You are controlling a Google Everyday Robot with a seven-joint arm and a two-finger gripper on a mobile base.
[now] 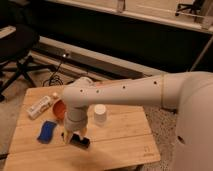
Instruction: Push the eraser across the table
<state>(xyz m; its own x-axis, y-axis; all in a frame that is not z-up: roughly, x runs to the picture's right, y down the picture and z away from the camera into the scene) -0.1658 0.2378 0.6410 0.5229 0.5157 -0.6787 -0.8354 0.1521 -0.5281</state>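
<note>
Small bamboo-wood table (125, 145) across the lower half of the frame, plank seams visible. Gripper (75, 136) well above the tabletop, lower left of centre, at the end of a thick white arm (125, 92) reaching in from the right edge. Spread or pressed together: partly spread. Black eraser (82, 143) on the wood right beneath and just right of the gripper, partly hidden by it, not touching. Blue pad (47, 131) flat to the left, near but apart. Orange bowl (58, 108) above the pad, half covered by the arm's wrist. White cup (100, 114) upright just right of the wrist, near the table's middle. White bottle (40, 106) on its side at the table's left edge. Dark office chair (20, 50) on the floor at upper left.
</note>
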